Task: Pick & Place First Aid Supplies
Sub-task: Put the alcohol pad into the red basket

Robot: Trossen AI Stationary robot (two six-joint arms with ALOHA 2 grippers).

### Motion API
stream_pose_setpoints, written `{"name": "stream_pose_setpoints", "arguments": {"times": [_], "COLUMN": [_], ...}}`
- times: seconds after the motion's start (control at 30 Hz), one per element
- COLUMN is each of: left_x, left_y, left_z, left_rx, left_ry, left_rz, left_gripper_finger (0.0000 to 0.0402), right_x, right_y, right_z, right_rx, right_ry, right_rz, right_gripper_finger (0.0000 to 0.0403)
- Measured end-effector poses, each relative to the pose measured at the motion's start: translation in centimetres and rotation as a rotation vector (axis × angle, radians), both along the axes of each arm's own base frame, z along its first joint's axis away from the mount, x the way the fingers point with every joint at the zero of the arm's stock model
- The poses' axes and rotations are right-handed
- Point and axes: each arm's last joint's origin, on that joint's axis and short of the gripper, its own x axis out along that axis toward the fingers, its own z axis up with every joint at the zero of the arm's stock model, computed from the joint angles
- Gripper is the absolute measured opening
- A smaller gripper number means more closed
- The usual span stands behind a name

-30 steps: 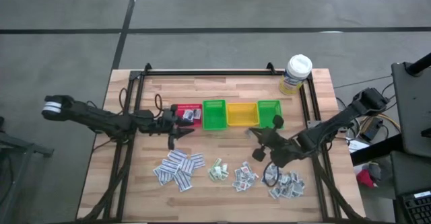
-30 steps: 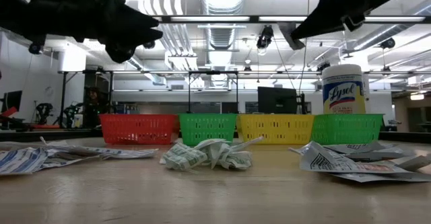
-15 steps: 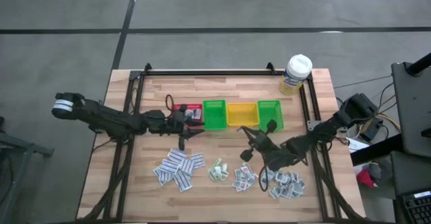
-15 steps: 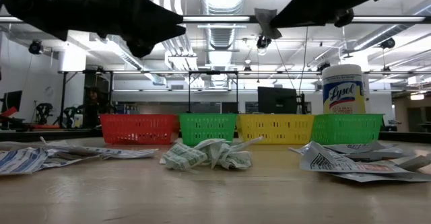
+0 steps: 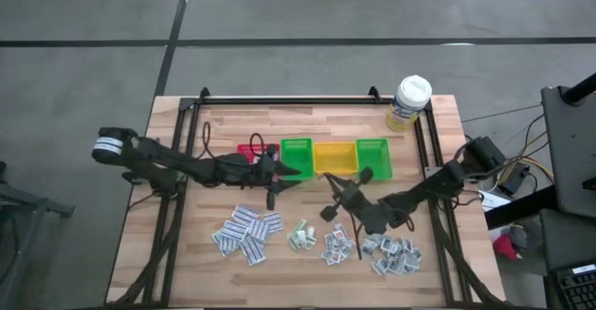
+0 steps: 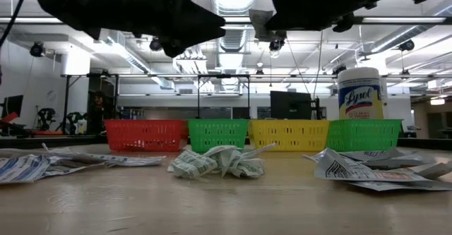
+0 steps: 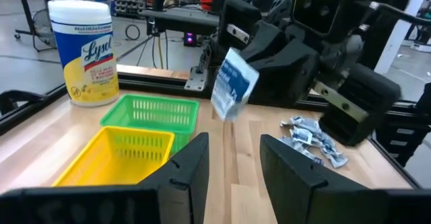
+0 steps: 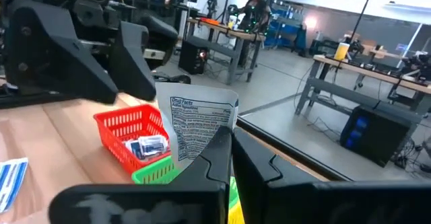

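At centre frame of the high view, the right gripper (image 5: 328, 207) pinches a white packet (image 8: 196, 126) upright between closed fingers, long axis vertical, printed face toward the left gripper (image 5: 276, 185), whose fingers stand parted with nothing between them just to its left. Both tools hover in front of the green and yellow bins, the left nearer the red bin (image 5: 251, 151); loose packets (image 5: 248, 232) lie scattered lower in frame

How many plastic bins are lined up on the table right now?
4, in one row along the table's far side: red bin at the left arm's end, then a green bin, yellow bin, and a second green bin nearest the bottle.
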Motion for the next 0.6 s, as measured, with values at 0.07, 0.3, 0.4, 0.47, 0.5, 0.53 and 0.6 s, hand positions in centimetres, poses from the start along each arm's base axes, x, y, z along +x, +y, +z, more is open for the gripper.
{"name": "stream_pose_setpoints", "arguments": {"times": [0.07,0.3,0.4,0.47,0.5,0.53,0.6], "left_x": [0.5,1.8,2.2,2.2,2.2,2.2,2.2], "left_y": [0.0,-0.1,-0.1,-0.1,-0.1,-0.1,-0.1], "left_z": [-0.2,-0.3,0.0,0.0,0.0,0.1,0.2], "left_rx": [0.006,0.019,0.019,0.021,0.021,0.021,0.02], "left_ry": [0.008,0.017,0.008,0.009,0.007,0.006,-0.001], "left_rz": [0.0,0.0,0.001,0.001,0.001,0.001,0.001], "left_gripper_finger": [0.0126,0.0126,0.0126,0.0126,0.0126,0.0126,0.0126], "right_x": [0.3,1.3,1.4,1.4,1.4,1.4,1.3], "right_y": [-0.1,0.3,0.3,0.3,0.3,0.3,0.3], "right_z": [0.0,0.9,1.1,1.0,1.0,1.0,1.0], "right_rx": [-0.005,-0.047,-0.047,-0.049,-0.048,-0.048,-0.043], "right_ry": [0.005,0.039,0.035,0.039,0.038,0.037,0.032], "right_rz": [-0.005,-0.003,-0.004,-0.003,-0.003,-0.003,-0.004], "right_gripper_finger": [0.0008,0.0008,0.0008,0.0008,0.0008,0.0008,0.0008]}}
